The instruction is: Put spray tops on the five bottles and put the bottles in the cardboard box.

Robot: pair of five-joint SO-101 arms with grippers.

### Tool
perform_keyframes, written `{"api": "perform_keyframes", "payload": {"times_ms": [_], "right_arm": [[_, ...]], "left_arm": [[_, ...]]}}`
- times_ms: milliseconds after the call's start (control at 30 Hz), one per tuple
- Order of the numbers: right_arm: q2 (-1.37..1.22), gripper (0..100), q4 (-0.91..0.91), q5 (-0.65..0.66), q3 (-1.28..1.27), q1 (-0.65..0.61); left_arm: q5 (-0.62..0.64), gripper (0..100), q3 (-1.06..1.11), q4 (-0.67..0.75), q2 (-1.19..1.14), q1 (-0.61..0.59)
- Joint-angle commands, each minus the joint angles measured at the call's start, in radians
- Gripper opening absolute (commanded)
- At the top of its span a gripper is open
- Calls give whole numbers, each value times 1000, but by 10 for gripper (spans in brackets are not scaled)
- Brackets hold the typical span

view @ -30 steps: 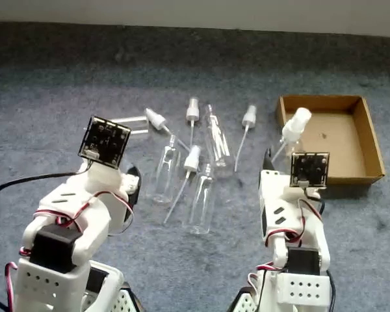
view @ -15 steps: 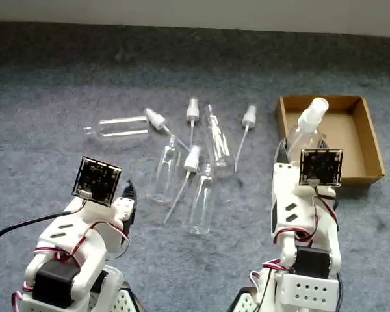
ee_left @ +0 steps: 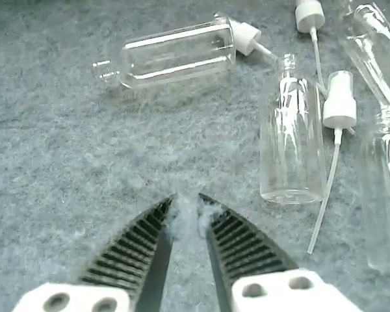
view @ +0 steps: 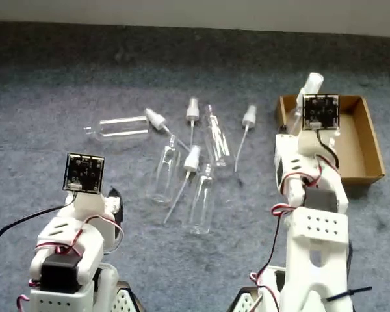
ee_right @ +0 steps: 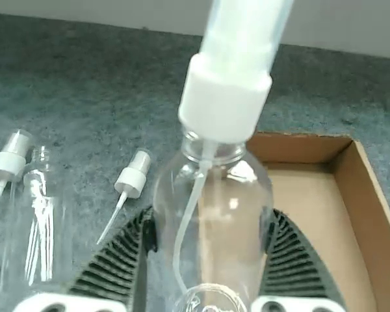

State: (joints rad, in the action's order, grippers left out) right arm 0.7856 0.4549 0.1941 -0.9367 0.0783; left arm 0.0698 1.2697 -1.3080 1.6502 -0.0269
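Note:
My right gripper (view: 304,123) (ee_right: 211,224) is shut on a clear bottle (view: 299,110) (ee_right: 214,188) with a white spray top (view: 311,83) (ee_right: 231,97) fitted. It holds the bottle raised over the left part of the cardboard box (view: 351,140) (ee_right: 312,195). Clear open bottles lie on the carpet: one at the far left (view: 120,127) (ee_left: 175,55), one beside it (view: 164,172) (ee_left: 291,133), one tilted (view: 218,136) and one nearest (view: 201,198). Loose spray tops (view: 192,109) (view: 249,117) (view: 192,158) (view: 156,119) lie among them. My left gripper (view: 114,195) (ee_left: 186,201) is shut and empty, short of the bottles.
Grey carpet covers the whole table. The box's inside (view: 341,133) is bare cardboard. Open carpet lies to the left of the far-left bottle and in front of both arms. A pale wall runs along the far edge.
My right arm has stretched forward and carried the capped bottle from the box's near left corner to above the box. My left arm has lowered toward the carpet.

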Motion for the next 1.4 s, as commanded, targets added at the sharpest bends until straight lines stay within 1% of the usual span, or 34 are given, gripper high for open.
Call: {"api": "perform_keyframes", "payload": {"times_ms": [0,200,367,467,533,667,900,1067,1367], "right_arm": [[-76,111,-160,3,77,13],[-216,111,-262,3,84,16],[-357,111,-392,3,134,73],[-458,111,-430,2,199,107],[-506,111,-435,-31,240,120],[-573,111,-435,-166,328,142],[-722,111,-435,-172,489,136],[-854,111,-435,-180,608,136],[-1000,116,-456,-173,693,117]], "left_arm": [[14,5,30,3,10,-18],[15,5,76,3,10,-19],[17,5,105,8,10,-19],[17,5,143,58,10,-19],[17,5,157,77,10,-19],[17,5,165,97,10,-41],[15,5,234,190,10,-105],[15,5,248,195,10,-105],[9,5,254,195,10,-101]]}}
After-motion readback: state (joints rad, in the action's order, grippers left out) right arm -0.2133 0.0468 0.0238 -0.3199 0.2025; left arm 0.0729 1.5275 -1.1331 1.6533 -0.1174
